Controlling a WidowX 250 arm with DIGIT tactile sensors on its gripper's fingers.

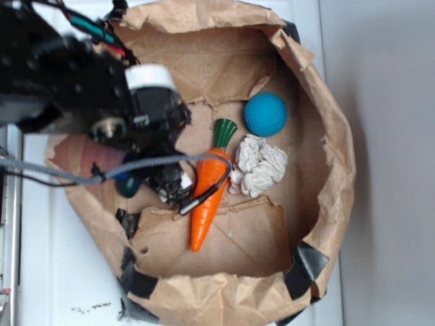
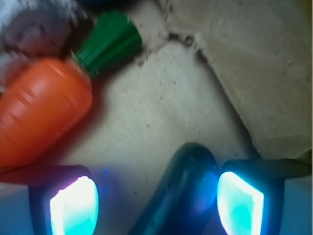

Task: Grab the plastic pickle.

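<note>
Fingers (image 2: 242,203) stand apart, straddling the plastic pickle (image 2: 183,191), which lies on the paper bag (image 1: 229,59) floor left of the orange carrot (image 1: 209,195). The right pad looks just against it, the left clear. Approach seems done; closing and lifting remain.

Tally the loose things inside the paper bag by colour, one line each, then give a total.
Orange: 1, the carrot
Blue: 1, the ball
White: 1, the crumpled cloth
Dark green: 1, the pickle, between the pincer fingers
Total: 4
</note>
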